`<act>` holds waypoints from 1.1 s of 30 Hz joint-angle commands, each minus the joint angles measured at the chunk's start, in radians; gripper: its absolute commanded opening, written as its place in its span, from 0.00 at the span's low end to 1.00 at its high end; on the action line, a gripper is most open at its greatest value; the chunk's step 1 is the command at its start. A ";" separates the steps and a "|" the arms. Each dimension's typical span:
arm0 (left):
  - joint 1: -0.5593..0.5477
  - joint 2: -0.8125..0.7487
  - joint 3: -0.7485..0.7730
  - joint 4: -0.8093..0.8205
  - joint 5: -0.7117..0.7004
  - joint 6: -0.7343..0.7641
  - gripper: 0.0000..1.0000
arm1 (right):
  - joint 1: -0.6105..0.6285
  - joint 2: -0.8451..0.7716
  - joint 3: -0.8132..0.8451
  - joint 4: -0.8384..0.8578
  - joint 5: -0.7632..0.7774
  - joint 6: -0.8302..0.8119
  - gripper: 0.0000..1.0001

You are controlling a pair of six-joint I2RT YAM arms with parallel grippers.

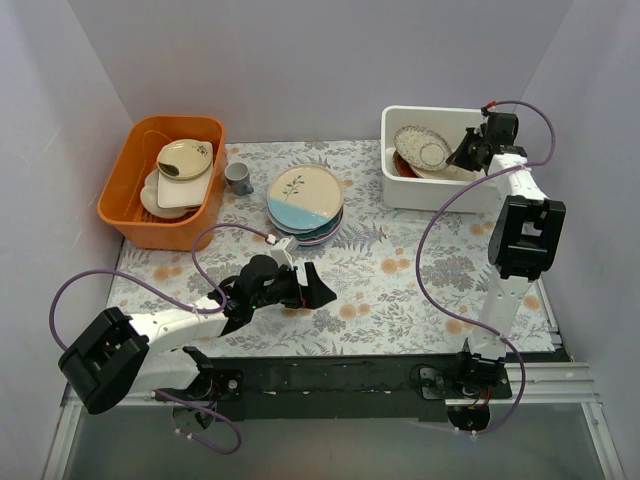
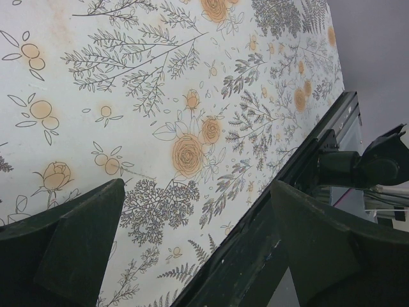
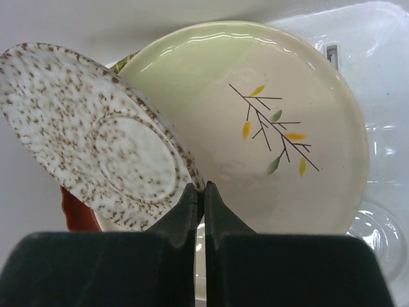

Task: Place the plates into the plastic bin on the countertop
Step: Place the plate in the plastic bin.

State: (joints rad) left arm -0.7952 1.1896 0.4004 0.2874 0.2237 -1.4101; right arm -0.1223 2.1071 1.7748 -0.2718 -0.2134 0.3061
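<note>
A stack of plates [image 1: 305, 200], topped by a cream-and-blue one with a leaf sprig, rests on the floral countertop [image 1: 400, 270]. The white plastic bin [image 1: 432, 113] stands at the back right. Inside it my right gripper [image 3: 203, 187] is shut on the rim of a brown-speckled white plate [image 3: 96, 141], which is tilted against a pale cream-green plate [image 3: 281, 128] with a twig motif. A red plate [image 3: 73, 208] peeks out below. My left gripper [image 2: 197, 185] hangs open and empty over the countertop [image 2: 128, 96] near its front edge, in front of the stack.
An orange tub [image 1: 125, 200] with beige dishes [image 1: 185, 170] sits at the back left, a small grey cup [image 1: 238, 178] beside it. The black mounting rail [image 2: 287, 211] runs along the countertop's near edge.
</note>
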 commanded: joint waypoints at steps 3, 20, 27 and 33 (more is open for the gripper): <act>-0.006 -0.018 -0.006 -0.017 -0.015 0.016 0.98 | -0.002 0.011 0.051 0.056 -0.073 -0.010 0.01; -0.006 -0.018 0.008 -0.031 -0.017 0.019 0.98 | -0.002 0.025 0.060 0.028 -0.092 -0.013 0.01; -0.006 -0.048 0.024 -0.073 -0.033 0.017 0.98 | -0.005 -0.034 -0.015 0.115 -0.124 0.025 0.39; -0.004 -0.093 0.035 -0.117 -0.053 0.017 0.98 | -0.007 -0.226 -0.219 0.263 -0.038 0.050 0.66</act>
State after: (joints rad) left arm -0.7952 1.1515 0.4030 0.2016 0.2028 -1.4086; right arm -0.1249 2.0483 1.6264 -0.1558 -0.2878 0.3424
